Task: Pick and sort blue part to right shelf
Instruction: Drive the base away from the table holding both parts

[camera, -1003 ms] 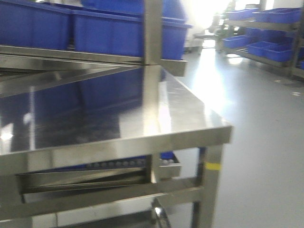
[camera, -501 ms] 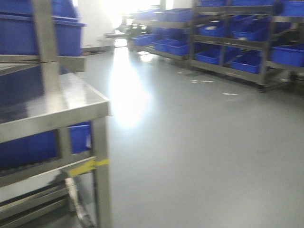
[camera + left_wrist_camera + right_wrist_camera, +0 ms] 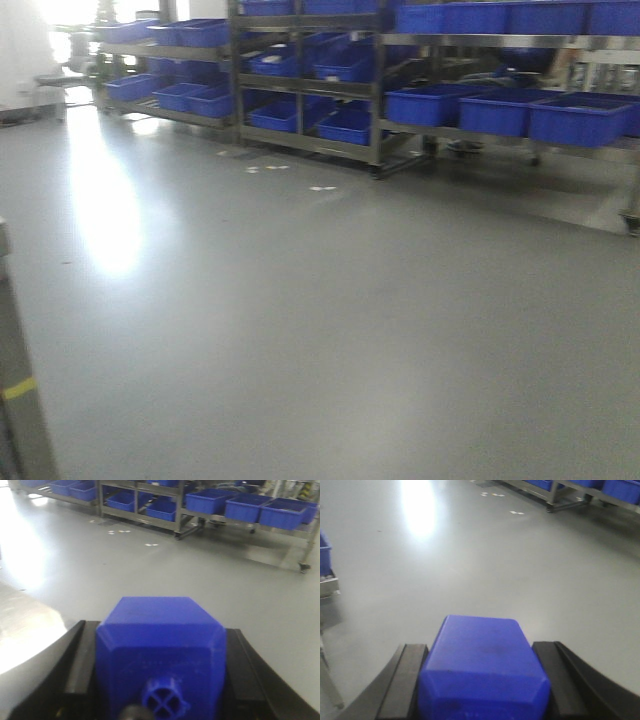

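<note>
My left gripper [image 3: 159, 630] is shut on a blue part [image 3: 160, 650], a chunky block with a round cross-shaped boss facing the camera; black fingers [image 3: 84, 660] press both of its sides. A second blue part [image 3: 482, 665] sits between the black fingers [image 3: 402, 680] of my right gripper [image 3: 482, 647], which is shut on it. Both parts hang above the grey floor. Across the floor stands a grey steel rack [image 3: 400, 132] with large blue bins [image 3: 500, 110], the right shelf, far from both grippers. The same rack [image 3: 177, 517] runs along the top of the left wrist view.
More racks with blue bins [image 3: 190, 95] line the far left wall. A steel table leg with yellow tape [image 3: 20, 400] is at the front view's left edge, its shiny top [image 3: 25, 630] below my left gripper. White scraps [image 3: 322, 188] lie on the floor.
The front view has swung to the right: the steel table and its bins slid out to the left, and the open floor and far racks came into view.
</note>
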Available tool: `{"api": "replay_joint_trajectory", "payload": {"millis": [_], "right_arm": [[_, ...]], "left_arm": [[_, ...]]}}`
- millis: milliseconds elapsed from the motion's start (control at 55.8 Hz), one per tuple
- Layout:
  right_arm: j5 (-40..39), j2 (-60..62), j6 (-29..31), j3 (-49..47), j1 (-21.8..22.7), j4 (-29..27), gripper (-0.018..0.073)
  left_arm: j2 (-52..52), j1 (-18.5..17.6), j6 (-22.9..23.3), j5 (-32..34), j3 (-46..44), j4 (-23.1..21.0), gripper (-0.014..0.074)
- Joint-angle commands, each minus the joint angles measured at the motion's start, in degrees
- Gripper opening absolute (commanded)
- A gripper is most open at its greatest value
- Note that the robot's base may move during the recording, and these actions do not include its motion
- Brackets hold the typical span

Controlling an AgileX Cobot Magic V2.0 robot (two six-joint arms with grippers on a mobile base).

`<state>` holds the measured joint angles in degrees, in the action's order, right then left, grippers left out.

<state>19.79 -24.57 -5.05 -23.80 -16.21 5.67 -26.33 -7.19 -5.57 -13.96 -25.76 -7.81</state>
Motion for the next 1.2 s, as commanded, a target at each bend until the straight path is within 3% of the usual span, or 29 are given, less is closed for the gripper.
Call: {"api": "replay_joint_trajectory", "payload": {"millis": [0,1182], "right_arm": [[-4.65,-0.18,0.59,-1.84,0.09,0.65,0.0238],[-4.65,-0.18,0.59,-1.84,0.09,0.65,0.0238]], "left_arm": [[-0.32,-0.36,0.2,5.31,-1.68,-0.35,0.0295],[-0.32,-0.36,0.2,5.31,-1.68,-0.35,0.0295]]}}
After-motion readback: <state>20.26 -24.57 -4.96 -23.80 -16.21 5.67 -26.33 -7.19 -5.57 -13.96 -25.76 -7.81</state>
